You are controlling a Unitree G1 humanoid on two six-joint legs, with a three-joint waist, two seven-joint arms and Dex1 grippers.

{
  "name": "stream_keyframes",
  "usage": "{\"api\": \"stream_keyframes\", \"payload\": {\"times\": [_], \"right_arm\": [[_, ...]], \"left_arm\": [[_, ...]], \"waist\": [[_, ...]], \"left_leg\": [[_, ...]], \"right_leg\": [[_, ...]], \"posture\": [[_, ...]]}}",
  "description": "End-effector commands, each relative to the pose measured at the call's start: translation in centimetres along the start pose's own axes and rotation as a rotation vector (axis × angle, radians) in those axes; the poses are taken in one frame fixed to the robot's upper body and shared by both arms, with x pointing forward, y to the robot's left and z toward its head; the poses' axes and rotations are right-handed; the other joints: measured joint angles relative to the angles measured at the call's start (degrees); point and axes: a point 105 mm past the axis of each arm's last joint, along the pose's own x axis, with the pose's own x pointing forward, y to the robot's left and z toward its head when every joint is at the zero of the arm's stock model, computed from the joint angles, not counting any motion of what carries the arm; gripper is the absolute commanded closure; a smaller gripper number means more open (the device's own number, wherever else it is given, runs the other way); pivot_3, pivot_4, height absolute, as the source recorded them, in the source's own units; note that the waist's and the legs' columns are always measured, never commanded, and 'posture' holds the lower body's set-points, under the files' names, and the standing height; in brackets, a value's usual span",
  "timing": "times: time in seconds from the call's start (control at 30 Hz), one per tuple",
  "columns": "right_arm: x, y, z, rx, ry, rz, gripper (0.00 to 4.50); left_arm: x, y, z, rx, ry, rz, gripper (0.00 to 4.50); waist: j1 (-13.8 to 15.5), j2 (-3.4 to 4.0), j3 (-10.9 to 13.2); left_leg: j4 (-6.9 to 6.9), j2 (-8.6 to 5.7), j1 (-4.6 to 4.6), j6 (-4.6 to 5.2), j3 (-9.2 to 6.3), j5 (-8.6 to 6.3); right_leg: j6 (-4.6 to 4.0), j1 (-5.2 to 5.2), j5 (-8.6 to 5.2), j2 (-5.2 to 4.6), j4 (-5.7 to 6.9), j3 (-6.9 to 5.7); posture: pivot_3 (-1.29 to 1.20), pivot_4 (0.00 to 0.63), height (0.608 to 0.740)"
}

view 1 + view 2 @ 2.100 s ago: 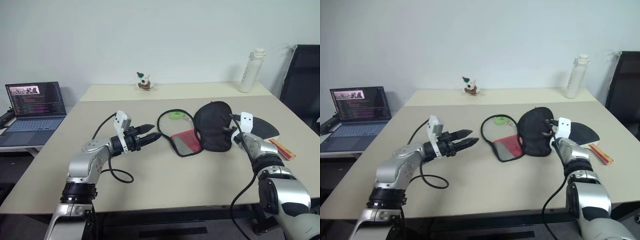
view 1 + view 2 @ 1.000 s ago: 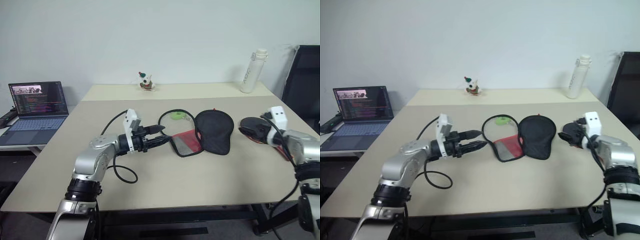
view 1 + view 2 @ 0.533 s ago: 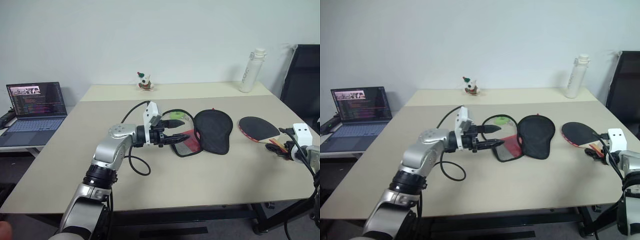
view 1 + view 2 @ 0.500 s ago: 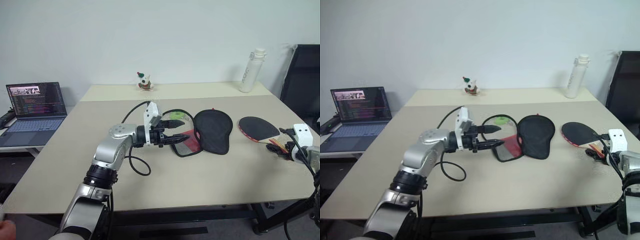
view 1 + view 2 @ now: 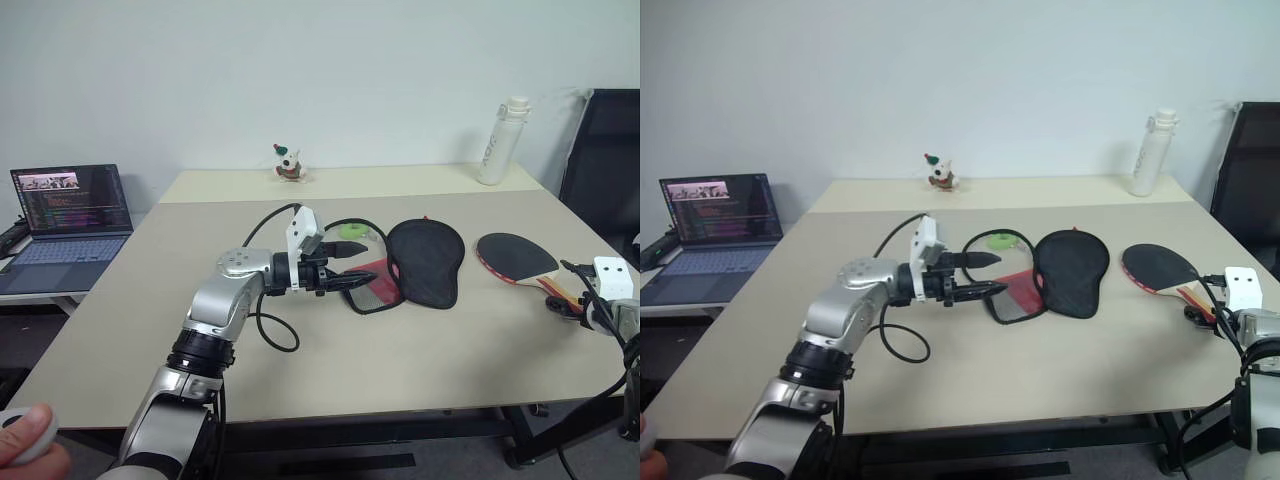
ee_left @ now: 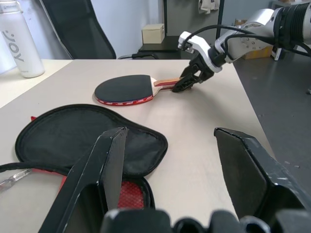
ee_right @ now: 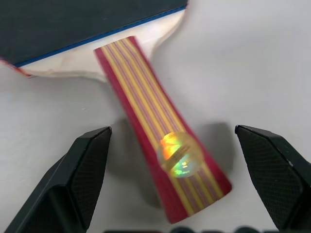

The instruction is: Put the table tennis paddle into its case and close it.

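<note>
Black case [image 5: 425, 262] x1, paddle [image 5: 517, 257] x1; both hands spread, empty: L [image 5: 355, 263] by case, R [image 7: 177, 179] astride handle

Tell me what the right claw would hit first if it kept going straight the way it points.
Most likely the table tennis paddle: its striped handle lies straight ahead between the open fingers of the right claw, pointing down toward the table.

On the desk [image 5: 420, 340], the case [image 5: 425, 262] lies mid-desk, the paddle [image 5: 517, 258] right of it, bottle [image 5: 497, 141] behind, laptop [image 5: 68, 212] far left.
</note>
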Motion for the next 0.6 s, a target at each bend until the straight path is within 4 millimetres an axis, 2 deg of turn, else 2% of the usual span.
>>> {"api": "stream_keyframes", "payload": {"times": [0.03,0.13,0.23,0.27,0.43,0.6], "right_arm": [[0.1,0.7,0.3,0.021,-0.014,0.050,0.62],[0.1,1.3,0.5,0.021,-0.020,0.085,1.56],[0.1,2.1,1.3,0.013,-0.033,0.121,2.68],[0.2,2.4,1.6,0.007,-0.040,0.126,2.85],[0.3,4.6,2.7,-0.033,-0.055,0.183,2.97],[-0.7,6.4,1.8,-0.060,-0.026,0.211,2.98]], "left_arm": [[-0.5,0.3,1.1,0.046,-0.022,0.013,1.36],[-0.5,0.3,1.0,0.046,-0.023,0.014,1.36],[-0.3,0.3,1.0,0.046,-0.025,0.015,1.36],[-0.3,0.3,1.0,0.046,-0.027,0.015,1.36],[-0.4,0.2,0.9,0.044,-0.032,0.018,1.36],[-0.5,0.1,0.8,0.039,-0.034,0.020,1.36]], "waist": [[-0.1,0.00,0.0],[-0.1,0.00,0.0],[-0.1,0.00,0.0],[-0.2,0.00,0.0],[-0.6,0.00,0.0],[-0.5,0.00,0.0]], "left_leg": [[0.00,0.00,0.00,0.00,0.00,0.00],[0.00,0.00,0.01,0.00,0.00,0.00],[0.02,0.00,0.01,0.00,0.01,0.00],[0.03,0.00,0.01,0.00,0.01,0.00],[0.09,0.01,0.05,0.00,0.06,0.00],[0.08,0.04,0.04,0.00,0.03,0.00]], "right_leg": [[0.00,0.00,0.00,0.00,0.00,0.00],[-0.01,0.00,0.01,0.00,0.01,0.01],[0.01,0.00,0.02,0.00,0.01,0.02],[0.02,0.00,0.02,0.01,0.02,0.02],[0.08,0.00,0.05,0.01,0.08,0.10],[0.08,-0.01,0.05,0.04,0.10,0.08]], "posture": [[0.00,0.150,0.740],[0.00,0.150,0.740],[0.00,0.150,0.740],[0.00,0.150,0.740],[0.00,0.150,0.740],[0.00,0.150,0.740]]}}
